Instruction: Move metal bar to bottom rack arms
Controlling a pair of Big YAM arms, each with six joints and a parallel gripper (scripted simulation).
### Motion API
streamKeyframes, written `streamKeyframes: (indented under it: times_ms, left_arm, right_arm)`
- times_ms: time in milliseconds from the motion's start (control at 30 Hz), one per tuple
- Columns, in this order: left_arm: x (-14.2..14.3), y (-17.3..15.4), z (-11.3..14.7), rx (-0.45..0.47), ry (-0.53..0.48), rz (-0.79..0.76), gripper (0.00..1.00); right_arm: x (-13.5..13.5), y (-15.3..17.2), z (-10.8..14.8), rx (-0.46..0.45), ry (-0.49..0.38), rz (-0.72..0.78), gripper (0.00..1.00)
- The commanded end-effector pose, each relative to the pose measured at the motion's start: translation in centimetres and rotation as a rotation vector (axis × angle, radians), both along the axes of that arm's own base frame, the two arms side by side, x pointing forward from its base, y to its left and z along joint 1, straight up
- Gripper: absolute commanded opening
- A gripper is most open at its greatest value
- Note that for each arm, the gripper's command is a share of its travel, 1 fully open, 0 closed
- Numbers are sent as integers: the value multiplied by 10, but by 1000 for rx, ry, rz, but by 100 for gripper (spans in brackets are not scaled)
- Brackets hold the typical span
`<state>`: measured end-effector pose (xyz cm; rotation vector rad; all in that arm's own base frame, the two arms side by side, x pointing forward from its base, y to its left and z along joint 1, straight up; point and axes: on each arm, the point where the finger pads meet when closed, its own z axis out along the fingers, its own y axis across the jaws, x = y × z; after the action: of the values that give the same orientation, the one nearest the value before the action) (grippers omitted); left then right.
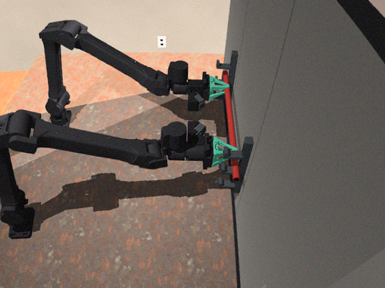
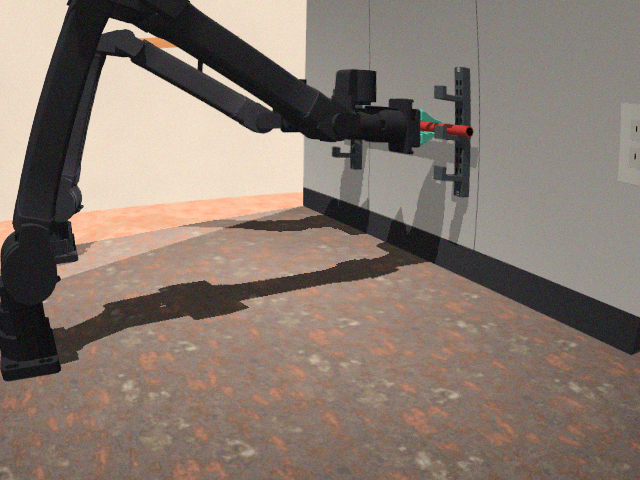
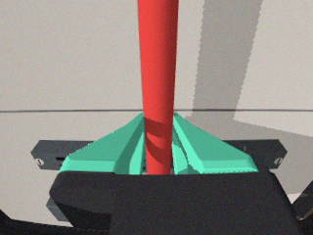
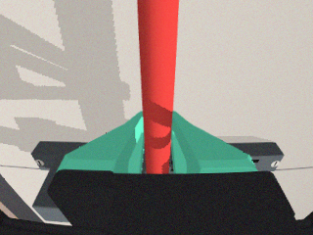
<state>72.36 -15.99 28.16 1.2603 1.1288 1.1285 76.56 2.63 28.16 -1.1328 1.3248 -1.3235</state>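
Note:
The red metal bar (image 1: pixel 231 121) (image 2: pixel 462 130) (image 3: pixel 157 59) (image 4: pixel 157 59) lies level along the wall at the height of the middle rack arms. At the near rack it sits behind the lip of the middle arm (image 2: pixel 440 132); its end sticks out past that rack. Contact at the far rack is hidden in the exterior view. My left gripper (image 1: pixel 227 89) (image 3: pixel 158 119), at the far rack, is shut on the bar. My right gripper (image 4: pixel 157 117), beside the near rack, is shut on it too. The near bottom arm (image 2: pixel 440 173) and far bottom arm (image 2: pixel 339 152) are below, without the bar.
The near rack upright (image 1: pixel 247 149) (image 2: pixel 461 160) and far rack upright (image 1: pixel 234 61) (image 2: pixel 356 162) are fixed to the grey wall (image 1: pixel 323 149). The near top arm (image 2: pixel 440 92) stands above the bar. A dark baseboard (image 2: pixel 516 281) runs along the wall's foot.

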Motion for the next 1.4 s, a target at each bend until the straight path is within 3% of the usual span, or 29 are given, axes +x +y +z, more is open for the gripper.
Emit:
streamKeyframes:
  times_ms: [0, 1367]
  left_arm:
    - [10, 7, 22, -7, -39, 12, 0]
    - [-17, 9, 22, -7, -39, 12, 0]
  right_arm:
    - [3, -3, 30, 3, -49, -6, 0]
    - [-23, 1, 30, 3, -49, -6, 0]
